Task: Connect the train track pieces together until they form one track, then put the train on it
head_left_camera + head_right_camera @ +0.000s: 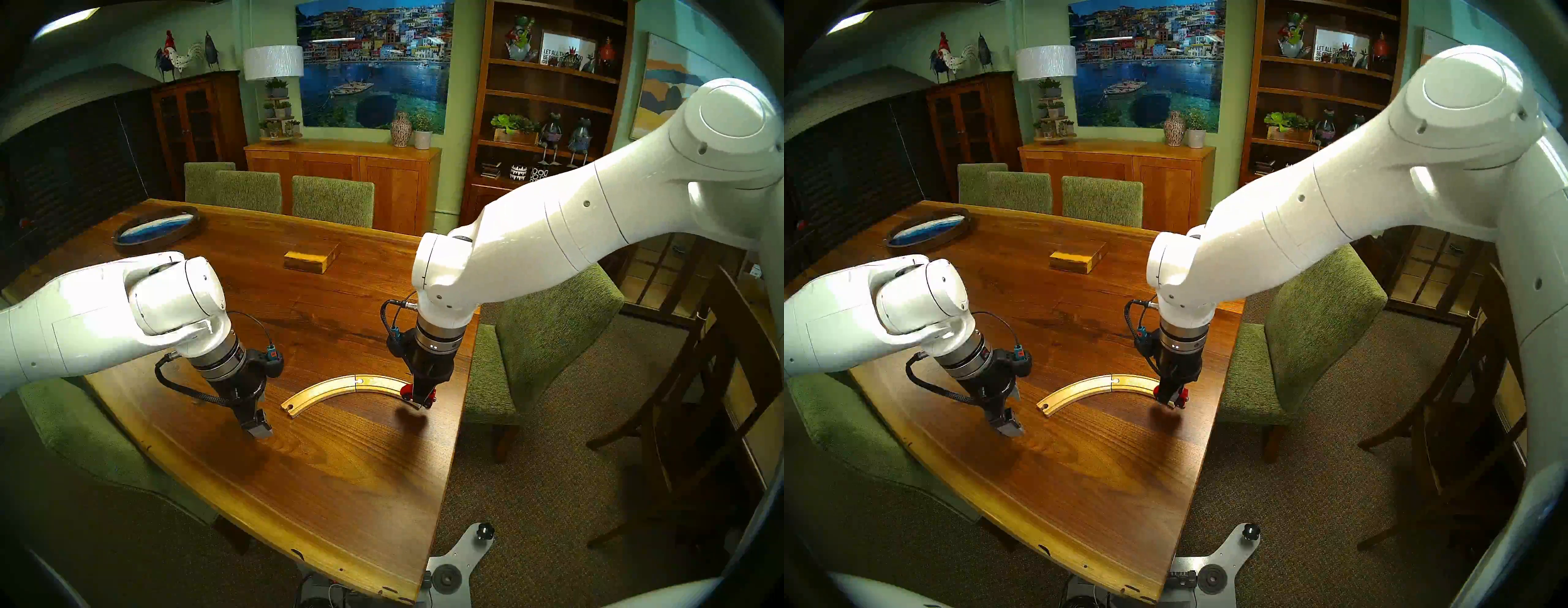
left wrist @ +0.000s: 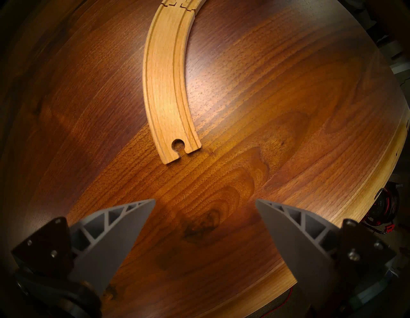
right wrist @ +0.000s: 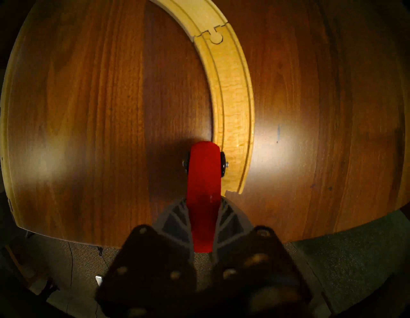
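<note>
Your right gripper (image 3: 204, 206) was clamped on the train (image 3: 203, 177), which hung just inside the track (image 3: 235, 115) end, pointing roughly along it; your left gripper (image 2: 205, 201) gaped empty.

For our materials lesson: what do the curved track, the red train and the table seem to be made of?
Track: pale, apparently unpainted wood with visible grain. Train: smooth solid red, painted wood or plastic, unclear which. Table: dark polished wood, swirling grain and glare.

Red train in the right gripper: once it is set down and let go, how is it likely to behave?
The train has free wheels on a glossy body, so it will probably roll if nudged. It is short and narrow, so it may tip unless its wheels seat in the grooves of the track. The right gripper pinches it without visible strain; likely light.
</note>
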You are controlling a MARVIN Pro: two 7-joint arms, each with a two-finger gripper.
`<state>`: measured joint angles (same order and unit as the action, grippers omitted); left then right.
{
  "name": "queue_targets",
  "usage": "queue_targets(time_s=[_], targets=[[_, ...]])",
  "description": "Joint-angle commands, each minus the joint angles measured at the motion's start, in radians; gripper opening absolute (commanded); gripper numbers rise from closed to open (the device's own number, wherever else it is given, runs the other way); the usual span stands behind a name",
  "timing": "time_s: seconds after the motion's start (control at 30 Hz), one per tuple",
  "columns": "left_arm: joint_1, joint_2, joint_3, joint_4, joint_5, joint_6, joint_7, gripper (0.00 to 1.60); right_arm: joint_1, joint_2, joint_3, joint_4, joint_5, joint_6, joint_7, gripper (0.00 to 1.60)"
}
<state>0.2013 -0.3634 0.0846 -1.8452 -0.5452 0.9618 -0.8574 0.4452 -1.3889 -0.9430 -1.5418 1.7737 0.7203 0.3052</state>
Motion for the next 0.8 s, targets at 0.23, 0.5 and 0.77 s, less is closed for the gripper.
queue_targets(time_s=[0.23, 0.5, 0.77], targets=[[-0.035, -0.001, -0.021, 0.002, 0.002, -0.002, -0.006, 1.60, -0.044, -0.044, 0.010, 0.108, 0.013, 0.026, 0.038, 0.00], [-0.035, -0.001, -0.021, 0.002, 0.002, -0.002, -0.005, 1.60, -0.047, -0.046, 0.008, 0.125, 0.038, 0.036, 0.030, 0.00], [-0.035, -0.001, -0.021, 0.002, 0.002, -0.002, -0.006, 1.60, -0.054, -0.043, 0.006, 0.141, 0.061, 0.037, 0.020, 0.00]])
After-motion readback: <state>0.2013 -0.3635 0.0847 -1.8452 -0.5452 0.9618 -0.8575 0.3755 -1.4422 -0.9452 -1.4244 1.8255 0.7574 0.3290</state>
